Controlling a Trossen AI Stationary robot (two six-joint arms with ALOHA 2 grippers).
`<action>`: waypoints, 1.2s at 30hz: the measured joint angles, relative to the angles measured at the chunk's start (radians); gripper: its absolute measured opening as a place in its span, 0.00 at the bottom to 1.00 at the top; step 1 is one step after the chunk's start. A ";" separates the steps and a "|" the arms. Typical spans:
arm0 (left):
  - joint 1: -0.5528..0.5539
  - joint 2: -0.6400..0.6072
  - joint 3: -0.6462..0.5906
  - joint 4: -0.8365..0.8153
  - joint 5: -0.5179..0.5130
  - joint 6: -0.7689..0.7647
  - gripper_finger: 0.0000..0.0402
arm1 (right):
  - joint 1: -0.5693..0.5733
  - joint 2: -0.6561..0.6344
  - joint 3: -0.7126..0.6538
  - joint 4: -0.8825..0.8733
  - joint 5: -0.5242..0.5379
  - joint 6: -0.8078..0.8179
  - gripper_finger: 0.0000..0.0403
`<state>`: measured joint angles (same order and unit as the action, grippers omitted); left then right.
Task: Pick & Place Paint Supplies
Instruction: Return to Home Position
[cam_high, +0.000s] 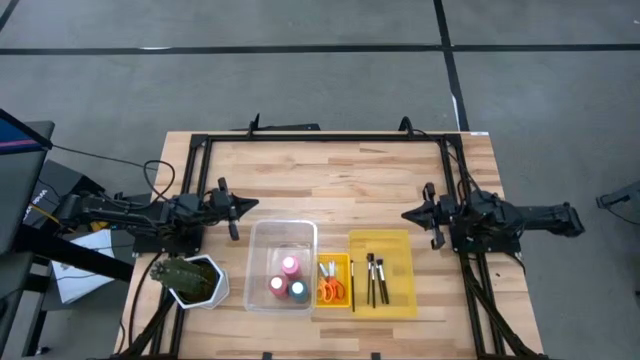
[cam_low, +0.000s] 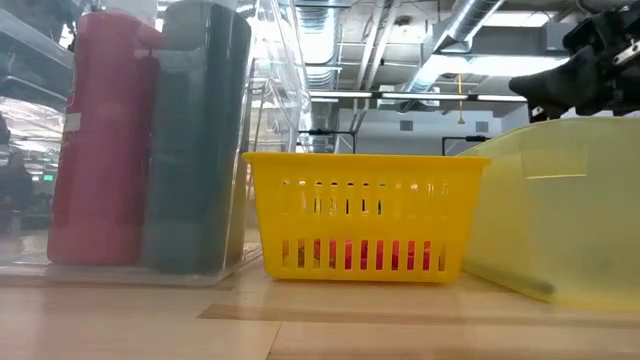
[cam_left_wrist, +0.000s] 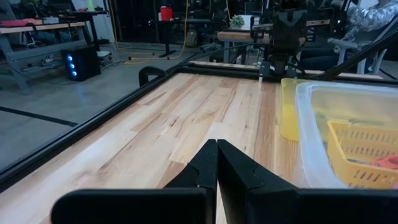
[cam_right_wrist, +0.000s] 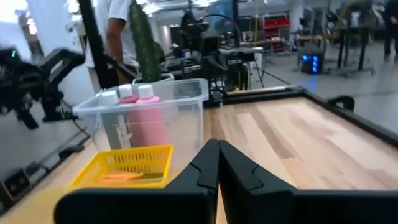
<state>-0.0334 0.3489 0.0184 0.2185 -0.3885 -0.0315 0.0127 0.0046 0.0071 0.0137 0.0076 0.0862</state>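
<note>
Three paint bottles stand upright in a clear bin: a pink one, a red one and a dark teal one. Orange-handled scissors lie in a small yellow basket. Dark-handled paintbrushes lie in a flat yellow bin. My left gripper hovers shut beyond the clear bin's far left corner, pointing toward the table's right. My right gripper hovers shut past the yellow bin's far right corner, pointing left. Neither holds anything.
A green plant in a white pot stands at the near left corner. A black frame runs along the table's far and side edges. Bare wood lies between the two grippers. A person stands beyond the table in the right wrist view.
</note>
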 joint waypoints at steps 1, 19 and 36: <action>0.000 0.000 0.000 0.003 0.000 0.000 0.00 | -0.008 0.000 0.000 0.000 0.000 0.027 0.00; 0.000 0.000 0.000 0.007 0.000 0.000 0.00 | -0.027 0.022 0.000 -0.002 -0.006 -0.060 0.00; 0.001 -0.022 0.000 0.009 0.032 -0.002 0.00 | -0.027 0.022 0.000 -0.002 -0.007 -0.060 0.00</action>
<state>-0.0322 0.3265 0.0182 0.2277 -0.3566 -0.0333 -0.0139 0.0265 0.0067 0.0113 0.0010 0.0262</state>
